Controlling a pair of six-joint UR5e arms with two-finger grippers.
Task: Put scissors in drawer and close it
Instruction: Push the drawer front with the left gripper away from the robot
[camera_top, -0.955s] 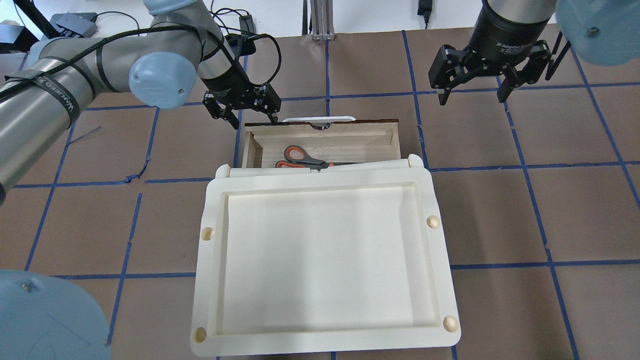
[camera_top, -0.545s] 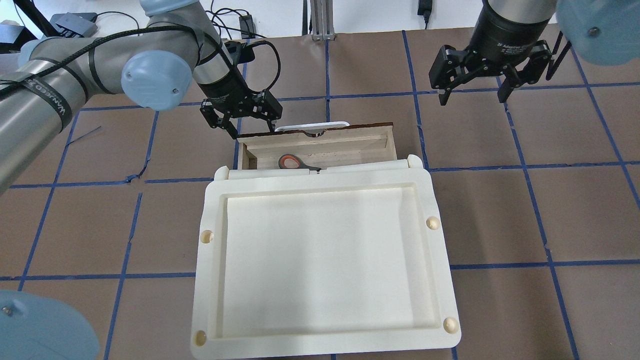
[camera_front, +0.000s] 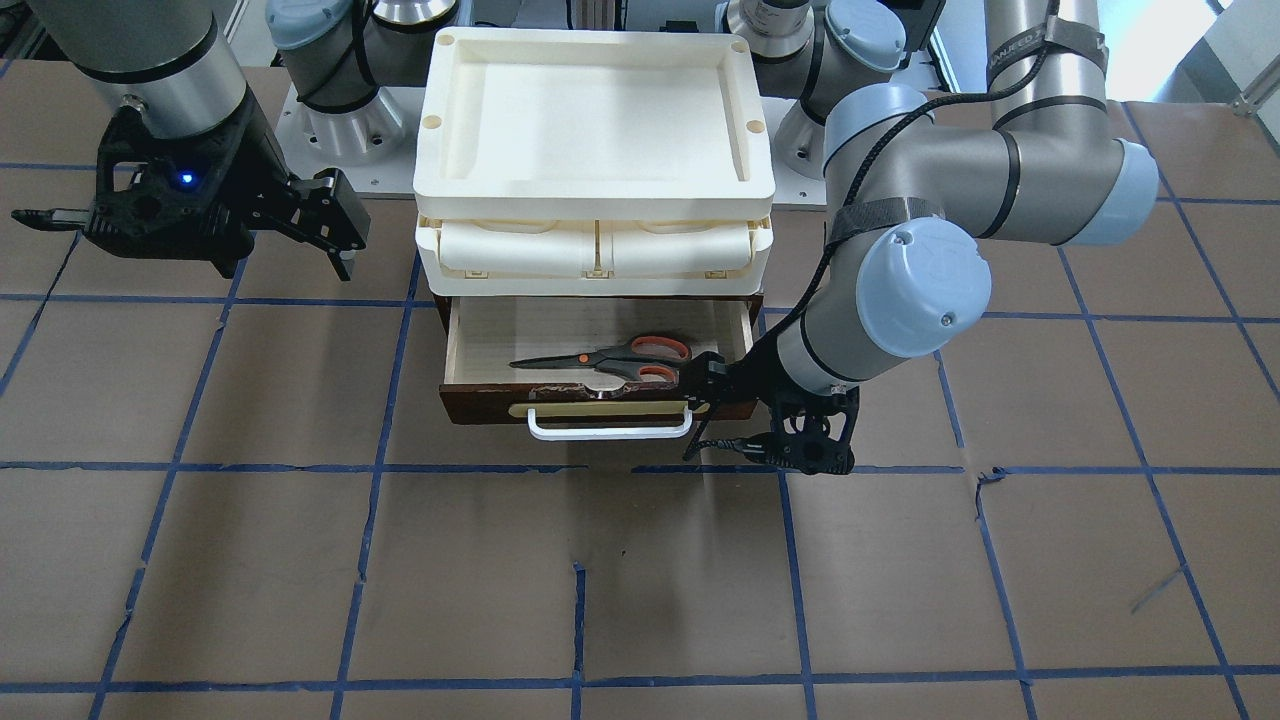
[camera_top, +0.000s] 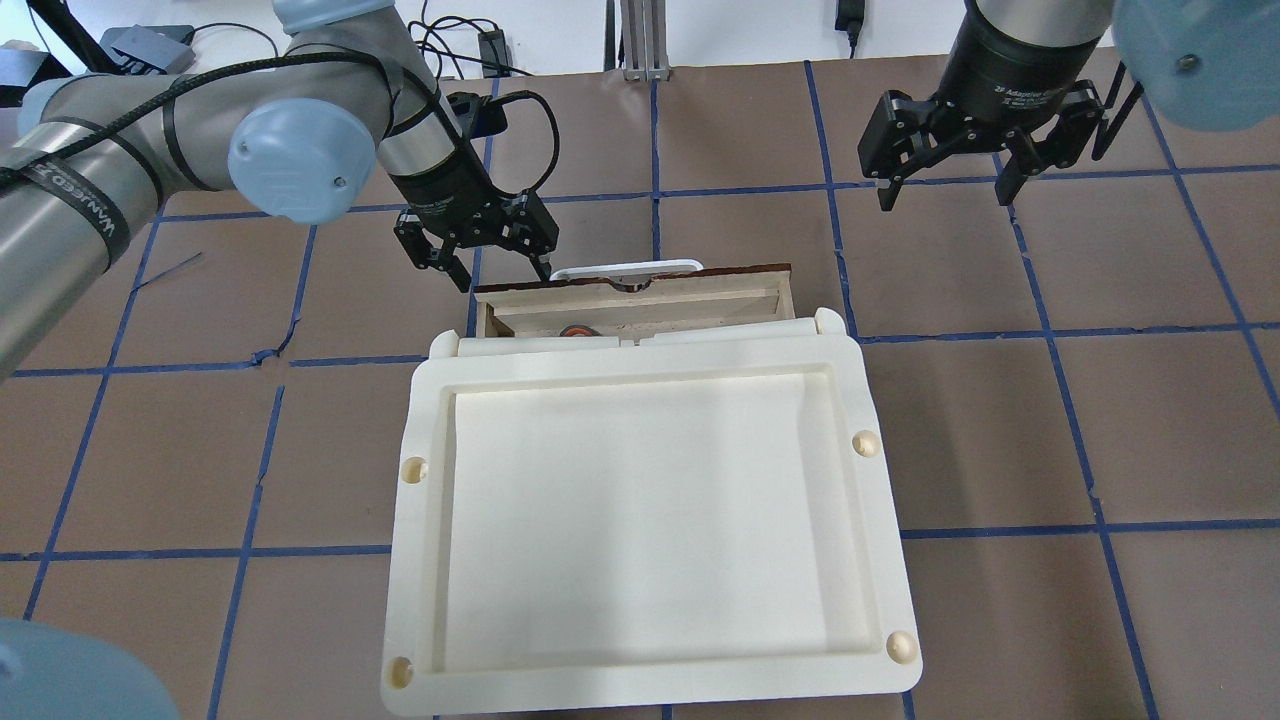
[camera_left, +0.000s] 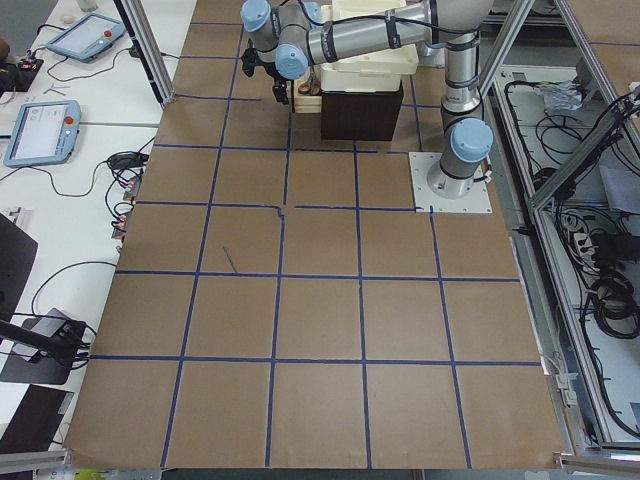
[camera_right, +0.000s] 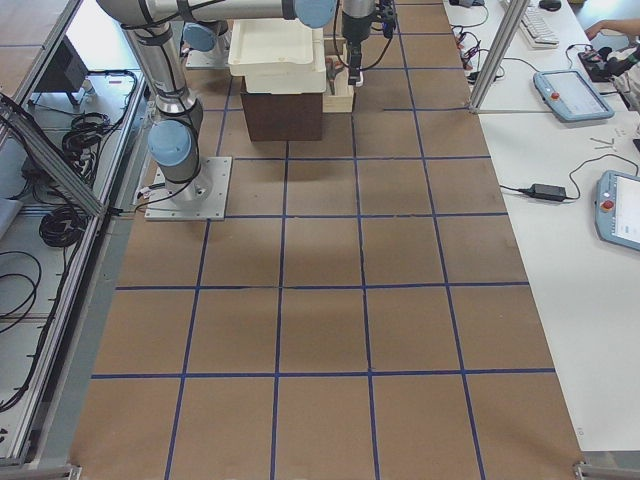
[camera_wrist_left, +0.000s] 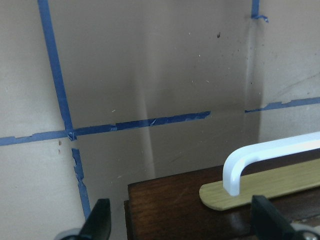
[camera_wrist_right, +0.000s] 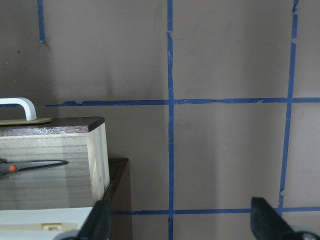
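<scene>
The pale-wood drawer (camera_top: 640, 285) stands partly open under the cream unit; its dark brown front (camera_front: 480, 405) carries a white bar handle (camera_front: 610, 430). The grey-and-orange scissors (camera_front: 610, 360) lie inside it. Only a sliver of them shows in the overhead view (camera_top: 577, 329). My left gripper (camera_top: 503, 272) is open and empty at the left end of the drawer's front, beside the handle's end (camera_wrist_left: 235, 172). It also shows in the front view (camera_front: 697, 420). My right gripper (camera_top: 945, 195) is open and empty, hanging above the table at the far right.
A cream plastic tray (camera_top: 430, 500) sits on top of the unit, with cream flap compartments (camera_front: 520, 250) just above the drawer. Brown table with blue tape lines (camera_top: 1050, 330) lies all around. Cables (camera_top: 470, 40) lie at the far edge.
The drawer has slid inward with my left gripper moving against its front. Less of the scissors shows from overhead. The right gripper has not moved.
</scene>
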